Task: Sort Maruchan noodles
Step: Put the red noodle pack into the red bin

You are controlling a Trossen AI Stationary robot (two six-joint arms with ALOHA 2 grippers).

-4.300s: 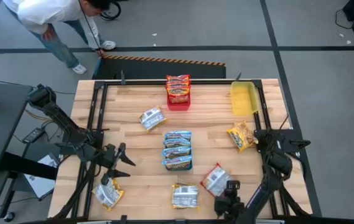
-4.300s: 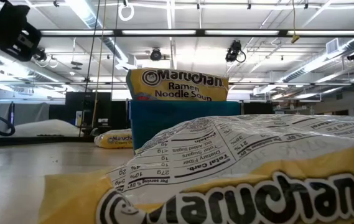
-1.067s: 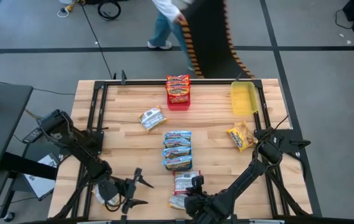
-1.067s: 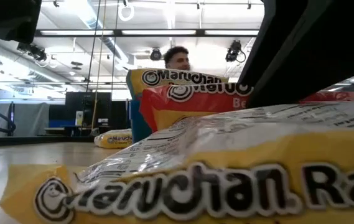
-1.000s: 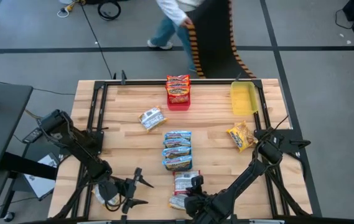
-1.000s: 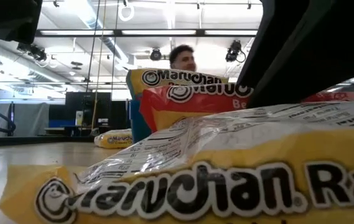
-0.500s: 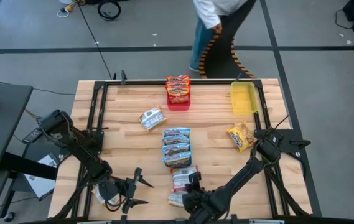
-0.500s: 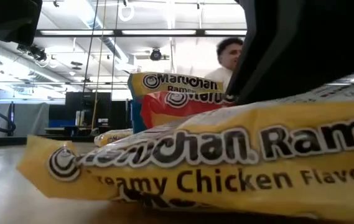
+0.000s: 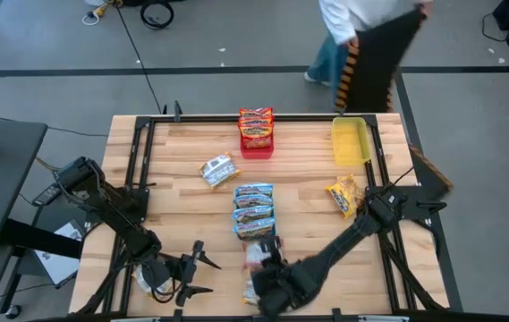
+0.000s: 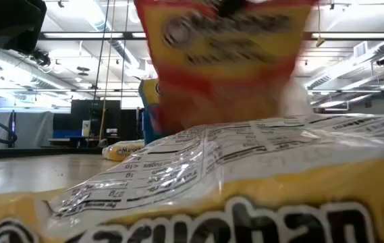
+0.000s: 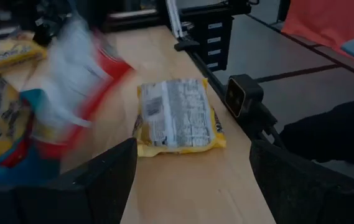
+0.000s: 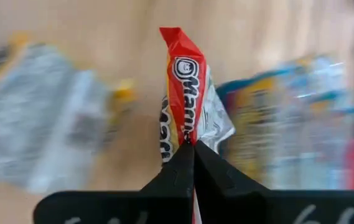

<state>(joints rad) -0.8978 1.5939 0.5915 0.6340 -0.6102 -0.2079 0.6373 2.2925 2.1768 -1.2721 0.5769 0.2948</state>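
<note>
My right gripper [image 9: 267, 266] is near the table's near edge at the centre, shut on a red-orange Maruchan packet [image 12: 186, 93], which shows blurred in the low view [image 10: 232, 61]. A yellow packet [image 11: 177, 115] lies flat, back side up, under it. My left gripper [image 9: 202, 275] is open near the near-left corner, beside another packet [image 9: 151, 279]. Blue-silver packets fill the blue tray [image 9: 254, 215]; red packets fill the red tray [image 9: 256, 132]. Loose packets lie at the centre-left [image 9: 218, 170] and at the right [image 9: 345, 195]. My right gripper pinches the red-orange packet by one crimped end [image 12: 193, 138] between its two shut fingers, coming from above. The packet is lifted clear and hangs below the fingers, above the yellow packet [image 10: 245, 182] on the table.
An empty yellow tray [image 9: 350, 141] stands at the far-right corner. A low black frame [image 9: 138, 161] runs along the table's edges. A person [image 9: 361, 36] walks on the floor beyond the far edge. Bare wood shows between the trays and the left edge.
My right gripper has risen and shifted a little toward the left and far edges, carrying the red-orange packet up off the yellow packet, which has shifted on the table. The person behind the table has walked to the right.
</note>
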